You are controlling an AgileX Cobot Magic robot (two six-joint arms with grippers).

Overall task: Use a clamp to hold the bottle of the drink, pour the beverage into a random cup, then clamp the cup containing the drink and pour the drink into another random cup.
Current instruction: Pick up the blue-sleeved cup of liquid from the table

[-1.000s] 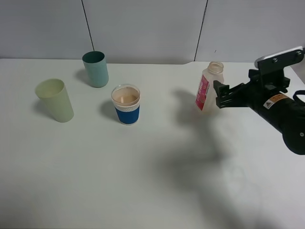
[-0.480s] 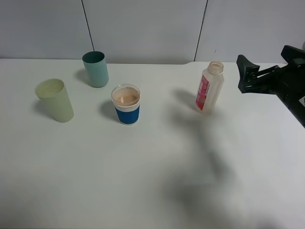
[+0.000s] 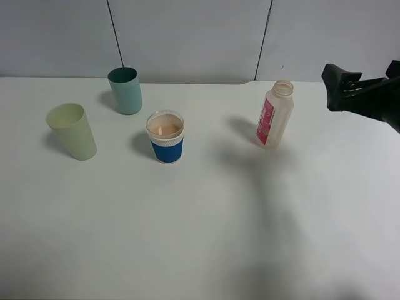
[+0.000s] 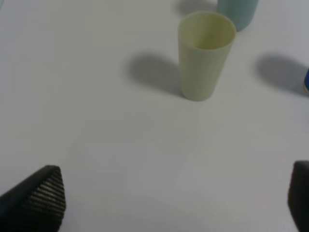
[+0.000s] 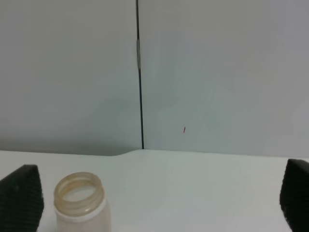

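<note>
Jaws of the left gripper [image 4: 166,198] stand wide apart, holding nothing, with only the white table [image 4: 96,145] between the two black ribbed tips. Beyond them the pale green cup [image 4: 205,55] stands upright and empty, well clear of both tips.

On the other side the right gripper [image 5: 158,198] is likewise spread wide and empty. The open neck of the bottle [image 5: 79,195] shows just beside one of its tips, not touching it. In the high view this gripper hangs near the right edge, level with the bottle's mouth and apart from it.

Across the table, the nearest thing is the blue-sleeved cup [image 3: 166,137], upright left of centre, with a tan drink [image 3: 164,127] almost to its rim. The pale green cup stands to its left, close to the left edge. The bottle stands upright and uncapped on the right side, well apart from all three cups, and looks nearly empty. Farther back, the teal cup [image 3: 125,90] stands upright behind the other two, close to the grey wall [image 3: 187,37].

A pink label [image 3: 265,122] runs down the bottle's side; its printing is too small to read. No writing can be made out on the blue sleeve.
</note>
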